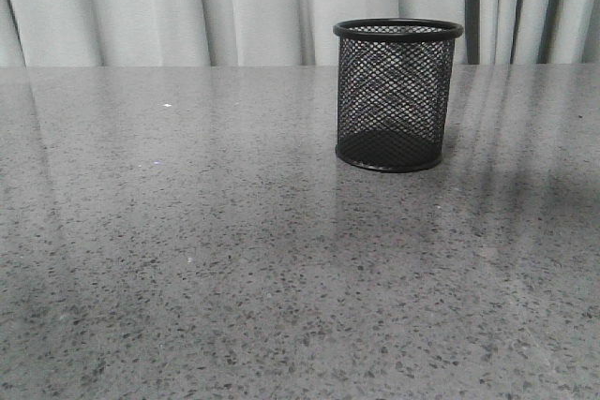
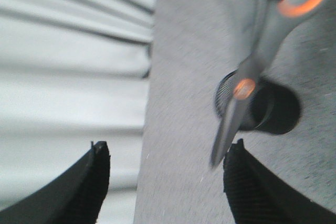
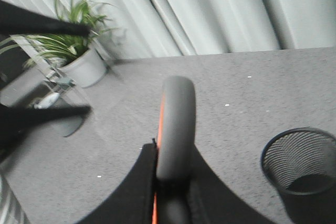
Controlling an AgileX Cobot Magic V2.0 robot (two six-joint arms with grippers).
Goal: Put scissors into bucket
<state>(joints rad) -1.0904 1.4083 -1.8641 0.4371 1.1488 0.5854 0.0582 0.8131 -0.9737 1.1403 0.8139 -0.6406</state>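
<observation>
Grey speckled stone forms the table (image 1: 187, 259), backed by pale pleated curtains (image 1: 234, 7). Right claw (image 3: 170, 182): its two black fingers (image 3: 137, 192) are closed on the scissors (image 3: 176, 124), pinching one grey handle loop whose orange lining shows as a thin stripe along its edge; the loop stands up from between the fingers. In the left wrist view the same scissors (image 2: 252, 66) hang in the air, handle loops uppermost, closed blades pointing down at a slant, the tip ending just beside the inner edge of one left finger; whether they touch cannot be told. Left claw (image 2: 165, 174): spread wide, both black fingers (image 2: 89, 182) apart, nothing between them. Behind the blades in that view stands the bucket (image 2: 262, 106), a black wire-mesh cup, blurred. In the right wrist view the bucket (image 3: 300, 174) stands upright on the table, apart from the claw, its mouth open. In the front view the bucket (image 1: 397, 96) stands alone at right of centre, neither arm showing. A potted plant (image 3: 73, 51) stands off the table's far corner.
</observation>
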